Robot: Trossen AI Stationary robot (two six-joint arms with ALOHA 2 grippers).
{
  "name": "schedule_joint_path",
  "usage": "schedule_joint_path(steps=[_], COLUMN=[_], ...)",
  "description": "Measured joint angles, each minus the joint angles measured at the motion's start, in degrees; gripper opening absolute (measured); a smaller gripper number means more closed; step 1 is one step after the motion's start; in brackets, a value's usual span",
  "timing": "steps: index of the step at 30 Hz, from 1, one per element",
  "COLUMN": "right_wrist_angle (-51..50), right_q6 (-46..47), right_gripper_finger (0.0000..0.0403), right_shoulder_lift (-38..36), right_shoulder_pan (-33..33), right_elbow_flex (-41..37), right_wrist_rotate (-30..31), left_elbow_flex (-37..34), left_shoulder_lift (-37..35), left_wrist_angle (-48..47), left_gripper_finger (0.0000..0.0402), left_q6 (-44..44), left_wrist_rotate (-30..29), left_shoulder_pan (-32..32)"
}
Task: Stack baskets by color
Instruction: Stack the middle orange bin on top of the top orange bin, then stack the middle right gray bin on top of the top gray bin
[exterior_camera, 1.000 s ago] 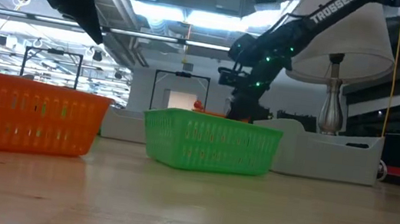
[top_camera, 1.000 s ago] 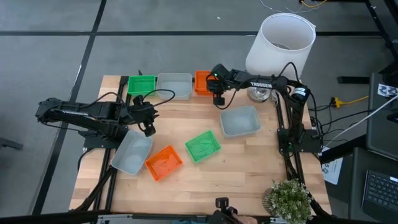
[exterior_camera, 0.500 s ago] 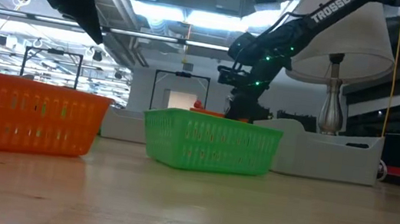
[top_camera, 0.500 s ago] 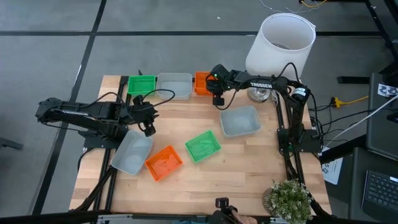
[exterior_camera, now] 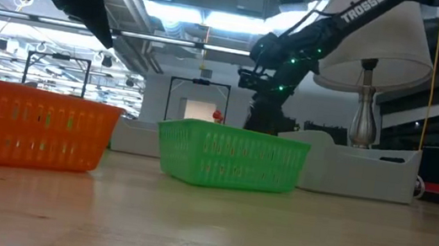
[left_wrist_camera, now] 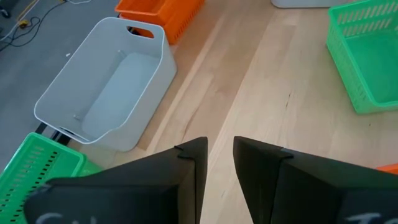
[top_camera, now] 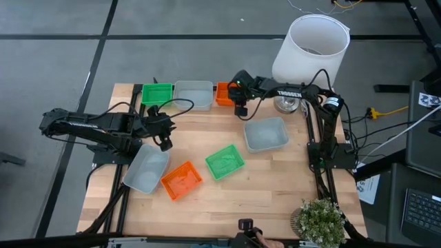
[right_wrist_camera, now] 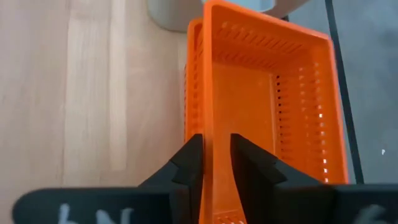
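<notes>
Two nested orange baskets [top_camera: 223, 91] sit at the table's far edge beside a grey basket [top_camera: 193, 94] and a green one [top_camera: 157, 93]. My right gripper [right_wrist_camera: 216, 158] is open over the orange stack [right_wrist_camera: 267, 93]. Its fingers stand on either side of one long wall [right_wrist_camera: 214, 124], near the end closest to the gripper. More baskets rest flat mid-table: grey [top_camera: 266, 134], green [top_camera: 224, 162], orange [top_camera: 182, 180] and grey [top_camera: 146, 169]. My left gripper [left_wrist_camera: 220, 158] hangs open above bare wood at the left [top_camera: 165, 142].
A big white lampshade [top_camera: 310, 43] on a metal foot stands at the far right corner. A potted plant [top_camera: 320, 220] sits at the near right corner. Bare wood lies along the near edge and between the baskets in the middle.
My right gripper has opened and let go of the orange basket. The basket has sunk onto the orange one below it. In the low view its rim no longer shows above the green basket. The arm itself stays where it was.
</notes>
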Motion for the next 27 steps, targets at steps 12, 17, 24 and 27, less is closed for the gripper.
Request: schedule_joint_path(steps=[12,17,24,27], right_wrist_angle=[-16.4,-35.3,-60.7,-63.4], right_q6=[3.1,13.5,20.1,22.5], right_gripper_finger=[0.0091,0.0091,0.009,0.0087], right_shoulder_lift=[-0.1,-0.1,-0.1,-1.0], right_shoulder_pan=[3.3,5.8,11.6,14.9], right_elbow_flex=[8.5,12.1,12.9,11.8], right_wrist_rotate=[0.0,-0.3,-4.9,-4.5], left_elbow_flex=[0.0,0.0,0.0,0.0], left_shoulder_lift=[0.0,0.0,0.0,0.0], left_wrist_angle=[0.0,0.0,0.0,0.0], left_gripper_finger=[0.007,0.007,0.007,0.007], left_q6=[0.0,0.0,0.0,0.0], left_wrist_rotate=[0.0,0.0,0.0,0.0], left_shoulder_pan=[0.0,0.0,0.0,0.0])
